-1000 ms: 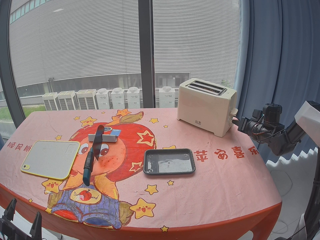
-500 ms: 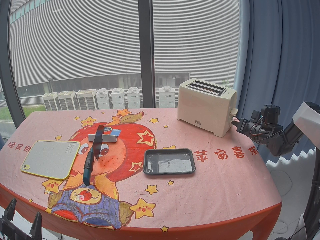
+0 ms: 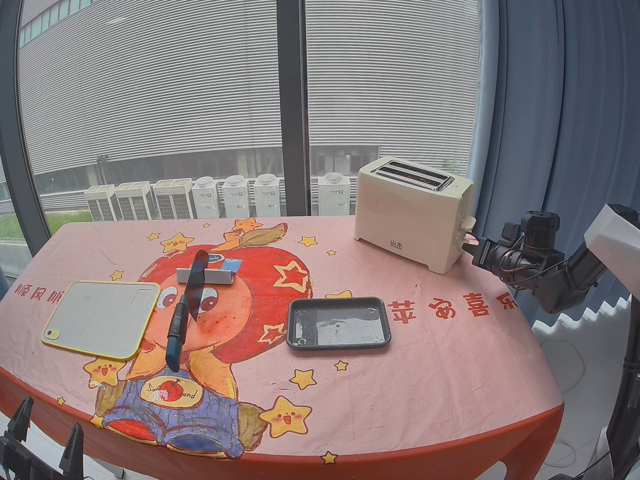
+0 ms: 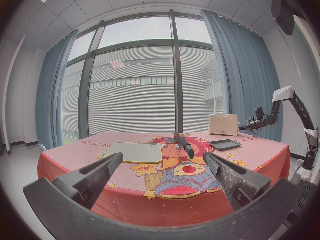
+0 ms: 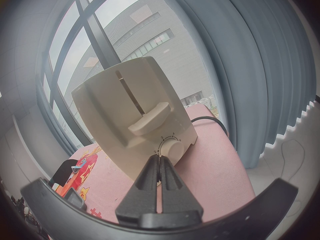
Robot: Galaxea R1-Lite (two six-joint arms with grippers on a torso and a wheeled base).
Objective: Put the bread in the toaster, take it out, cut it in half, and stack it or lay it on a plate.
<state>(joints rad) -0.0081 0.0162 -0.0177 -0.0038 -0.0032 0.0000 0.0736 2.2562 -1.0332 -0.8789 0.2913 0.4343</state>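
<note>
While jaws stay pinched, R gripper crept closer to toaster.

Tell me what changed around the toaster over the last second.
The right gripper eased in toward the lever end of the toaster. Its shut fingers now point at the dial; I cannot tell whether they touch it. Nothing was taken hold of or let go. The toaster, lever, knife, cutting board, tray and open left gripper stayed as they were.

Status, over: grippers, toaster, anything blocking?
Right gripper shut at cream plastic toaster's dial. Left gripper open, low off pink-clothed table's near edge. Nothing blocking toaster.
</note>
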